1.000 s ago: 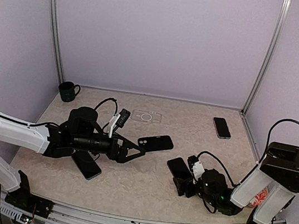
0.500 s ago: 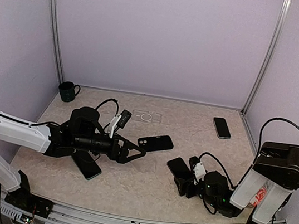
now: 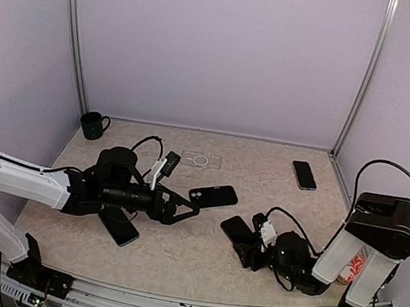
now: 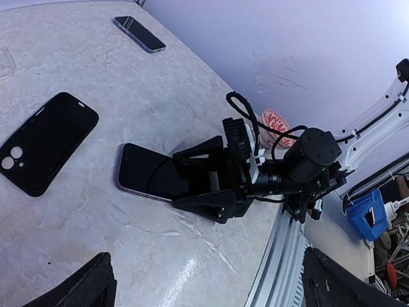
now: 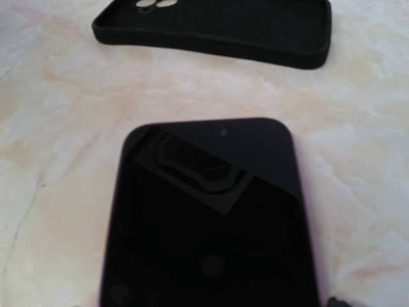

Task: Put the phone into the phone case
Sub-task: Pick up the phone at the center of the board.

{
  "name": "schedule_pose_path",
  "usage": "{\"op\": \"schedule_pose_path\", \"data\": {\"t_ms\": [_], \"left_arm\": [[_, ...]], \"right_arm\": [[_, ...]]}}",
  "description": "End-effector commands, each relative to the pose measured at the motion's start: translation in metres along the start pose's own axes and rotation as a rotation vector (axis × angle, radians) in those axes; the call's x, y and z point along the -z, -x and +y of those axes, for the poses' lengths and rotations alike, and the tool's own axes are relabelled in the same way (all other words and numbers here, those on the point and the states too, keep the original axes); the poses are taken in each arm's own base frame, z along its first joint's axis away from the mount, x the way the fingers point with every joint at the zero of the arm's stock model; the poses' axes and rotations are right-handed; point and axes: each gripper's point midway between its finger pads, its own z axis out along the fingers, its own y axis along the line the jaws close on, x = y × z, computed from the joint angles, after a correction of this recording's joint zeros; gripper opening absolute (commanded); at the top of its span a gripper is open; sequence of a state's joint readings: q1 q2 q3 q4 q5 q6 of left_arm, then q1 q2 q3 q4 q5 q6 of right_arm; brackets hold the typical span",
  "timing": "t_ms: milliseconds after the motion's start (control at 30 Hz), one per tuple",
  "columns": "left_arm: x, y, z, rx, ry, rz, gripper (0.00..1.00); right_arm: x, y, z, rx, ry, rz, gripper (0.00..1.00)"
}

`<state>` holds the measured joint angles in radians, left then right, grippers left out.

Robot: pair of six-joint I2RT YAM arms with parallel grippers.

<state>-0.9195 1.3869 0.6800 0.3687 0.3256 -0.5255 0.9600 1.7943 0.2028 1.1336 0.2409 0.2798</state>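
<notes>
Phone: we see it lying flat, dark screen up, on the right half of the worktop.
Phone case: black, flat near the middle, just beyond the phone and apart from it.
Right fingers: low over the worktop, one on each side of the phone's near end (we cannot tell whether they press its edges or only straddle it).
Left fingers: spread wide and grasping nothing, pointing toward the phone case from its left.
Second phone: we find it partly under the left arm.
Third phone: at the far right, well apart from the rest.
Clear case: near the back edge.
Mug: dark, upright in the far left corner.
</notes>
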Motion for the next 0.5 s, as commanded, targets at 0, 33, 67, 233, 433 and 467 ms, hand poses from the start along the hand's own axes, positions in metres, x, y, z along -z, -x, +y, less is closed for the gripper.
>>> {"op": "schedule_pose_path", "data": {"t_ms": [0, 33, 67, 233, 433, 467], "left_arm": [[-0.002, 0.015, -0.003, -0.018, -0.004, -0.032, 0.99], [-0.002, 0.016, -0.002, -0.013, 0.002, -0.035, 0.99], [-0.002, 0.016, 0.001, -0.004, 0.012, -0.038, 0.99], [0.0, 0.021, 0.026, 0.088, 0.053, -0.062, 0.99], [0.003, 0.014, 0.046, 0.144, 0.092, -0.061, 0.99], [0.003, 0.013, 0.047, 0.146, 0.097, -0.059, 0.99]], "right_arm": [[0.007, -0.069, 0.0, 0.038, 0.023, 0.273, 0.63], [0.005, -0.067, 0.003, 0.047, 0.037, 0.27, 0.63], [0.003, -0.064, 0.007, 0.057, 0.051, 0.266, 0.62], [-0.011, -0.048, 0.023, 0.141, 0.06, 0.253, 0.61], [-0.019, -0.025, 0.038, 0.191, 0.103, 0.197, 0.61], [-0.019, -0.023, 0.04, 0.2, 0.109, 0.193, 0.61]]}}
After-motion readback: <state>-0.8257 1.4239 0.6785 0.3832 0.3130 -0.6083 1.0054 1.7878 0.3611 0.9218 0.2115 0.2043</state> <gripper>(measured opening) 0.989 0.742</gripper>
